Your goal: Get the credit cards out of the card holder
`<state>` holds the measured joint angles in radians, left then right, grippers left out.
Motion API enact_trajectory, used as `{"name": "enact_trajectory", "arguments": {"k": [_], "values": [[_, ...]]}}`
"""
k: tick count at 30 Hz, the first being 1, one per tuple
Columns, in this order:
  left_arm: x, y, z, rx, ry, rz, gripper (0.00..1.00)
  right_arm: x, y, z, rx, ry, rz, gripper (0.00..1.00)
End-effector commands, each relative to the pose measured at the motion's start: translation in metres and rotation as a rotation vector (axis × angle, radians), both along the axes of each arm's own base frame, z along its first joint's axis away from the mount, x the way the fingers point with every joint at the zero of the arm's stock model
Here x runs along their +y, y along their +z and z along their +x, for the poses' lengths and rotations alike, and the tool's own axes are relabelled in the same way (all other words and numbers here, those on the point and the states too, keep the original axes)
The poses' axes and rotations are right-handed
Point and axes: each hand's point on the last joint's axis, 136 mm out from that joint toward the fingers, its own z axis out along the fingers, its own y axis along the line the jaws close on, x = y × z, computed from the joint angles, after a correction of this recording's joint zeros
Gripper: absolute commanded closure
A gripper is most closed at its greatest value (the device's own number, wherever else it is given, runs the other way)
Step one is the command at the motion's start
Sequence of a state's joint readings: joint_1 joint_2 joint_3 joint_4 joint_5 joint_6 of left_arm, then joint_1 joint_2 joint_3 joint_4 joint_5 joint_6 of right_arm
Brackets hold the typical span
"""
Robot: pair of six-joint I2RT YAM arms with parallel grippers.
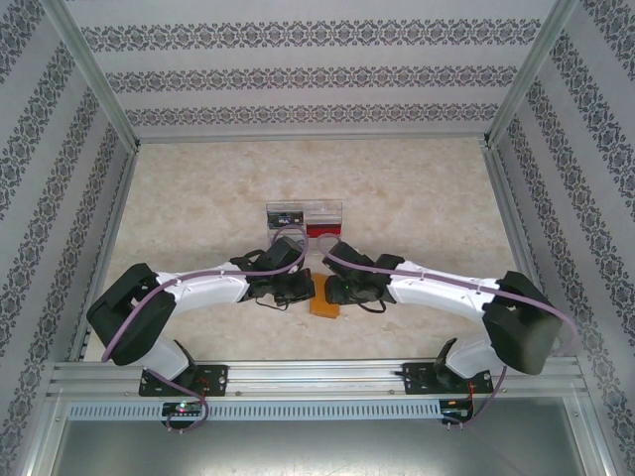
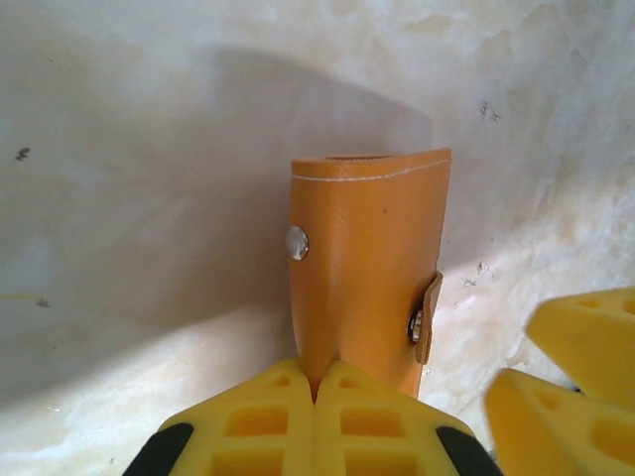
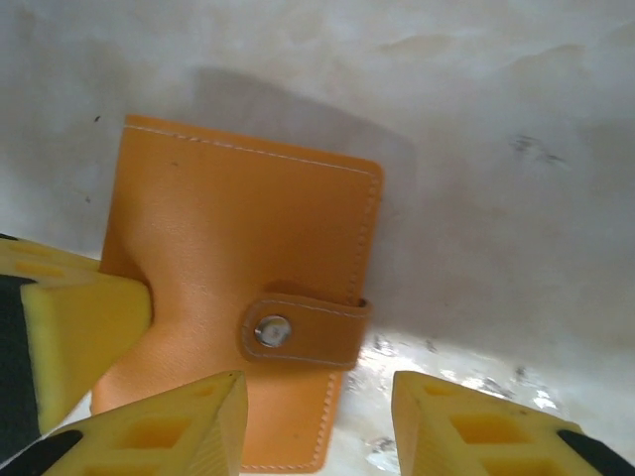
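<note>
The orange-tan card holder (image 1: 324,303) is held folded shut above the table between my two grippers. Its strap (image 3: 303,330) lies across the front with a metal snap (image 3: 272,331). My left gripper (image 2: 317,375) is shut on the holder's near edge (image 2: 367,288), pinching it. My right gripper (image 3: 317,389) is open, its fingers (image 3: 213,416) straddling the holder's strap-side edge just below the strap and touching nothing. The left finger (image 3: 84,327) presses the holder's left side. The credit cards are hidden inside the closed holder.
A clear plastic tray (image 1: 303,216) stands just behind the grippers, holding a dark flat item (image 1: 284,215) and a red flat item (image 1: 319,230). Patterned walls and metal frame rails enclose the marbled table (image 1: 198,198) on three sides.
</note>
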<state>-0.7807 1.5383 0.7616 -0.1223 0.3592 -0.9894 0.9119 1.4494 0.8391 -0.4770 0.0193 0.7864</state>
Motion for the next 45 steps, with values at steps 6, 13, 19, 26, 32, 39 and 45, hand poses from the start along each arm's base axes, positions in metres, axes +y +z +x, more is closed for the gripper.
{"name": "enact_trajectory", "arguments": {"k": [6,13,19,26,32,39,45], "values": [[0.0,0.002,-0.006,-0.01,-0.038,0.05,1.0,0.021,-0.003,0.003,0.011,0.046,0.004,0.57],[-0.002,0.004,-0.005,-0.016,-0.043,0.044,1.0,0.014,-0.017,0.006,0.018,0.033,-0.054,0.59],[0.0,0.003,-0.006,-0.011,-0.041,0.05,1.0,-0.005,-0.023,0.011,0.008,-0.007,-0.109,0.89],[0.014,-0.004,-0.006,-0.002,-0.007,0.115,1.0,-0.035,-0.024,0.01,0.004,-0.054,-0.165,1.0],[0.02,-0.008,-0.009,0.007,0.007,0.141,1.0,-0.06,-0.024,0.007,0.012,-0.108,-0.164,1.0],[0.012,0.005,-0.004,-0.023,-0.026,0.118,0.65,-0.044,-0.004,0.011,-0.034,-0.052,-0.086,1.0],[0.02,0.02,0.0,-0.063,-0.009,0.143,0.27,-0.024,0.023,0.012,-0.065,0.03,-0.019,1.0]]}}
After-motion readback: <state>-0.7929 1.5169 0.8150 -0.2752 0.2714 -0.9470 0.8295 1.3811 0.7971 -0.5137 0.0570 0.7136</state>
